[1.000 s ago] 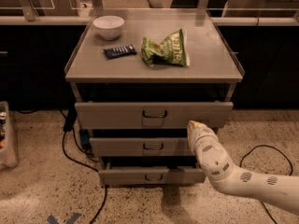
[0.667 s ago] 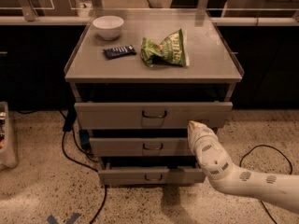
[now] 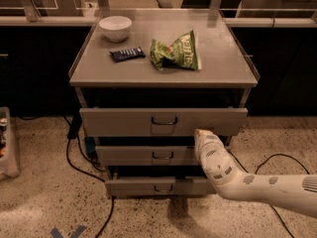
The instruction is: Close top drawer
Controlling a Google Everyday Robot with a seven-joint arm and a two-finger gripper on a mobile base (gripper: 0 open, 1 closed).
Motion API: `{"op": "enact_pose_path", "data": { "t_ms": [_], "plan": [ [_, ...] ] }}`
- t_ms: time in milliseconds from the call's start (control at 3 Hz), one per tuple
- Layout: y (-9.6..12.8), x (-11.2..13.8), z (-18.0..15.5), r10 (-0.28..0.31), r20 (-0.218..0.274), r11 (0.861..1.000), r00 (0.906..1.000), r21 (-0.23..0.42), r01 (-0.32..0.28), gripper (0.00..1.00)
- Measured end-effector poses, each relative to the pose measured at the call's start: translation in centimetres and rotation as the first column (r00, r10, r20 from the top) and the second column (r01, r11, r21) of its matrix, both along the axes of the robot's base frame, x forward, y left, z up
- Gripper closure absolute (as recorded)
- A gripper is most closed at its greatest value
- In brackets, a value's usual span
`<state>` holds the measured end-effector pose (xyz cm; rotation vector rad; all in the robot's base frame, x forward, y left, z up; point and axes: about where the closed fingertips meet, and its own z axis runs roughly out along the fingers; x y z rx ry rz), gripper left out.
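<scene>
The top drawer is a wide grey drawer with a tall plain front and a small dark wire handle at its centre. It stands pulled out a little from the grey cabinet. My gripper comes in from the lower right on a white arm. Its tip sits at the lower edge of the top drawer's front, right of the handle.
Two narrower drawers below also stand out. On the cabinet top lie a white bowl, a dark snack bar and a green chip bag. Black cables trail on the speckled floor. A bin stands at left.
</scene>
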<state>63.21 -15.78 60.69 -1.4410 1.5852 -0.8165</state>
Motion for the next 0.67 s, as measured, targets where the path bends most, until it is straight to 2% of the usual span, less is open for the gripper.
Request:
{"op": "enact_pose_path", "data": {
  "t_ms": [667],
  "plan": [
    [0.91, 0.64, -1.27, 0.016, 0.016, 0.997, 0.9997, -0.073, -0.015, 1.00]
  ]
}}
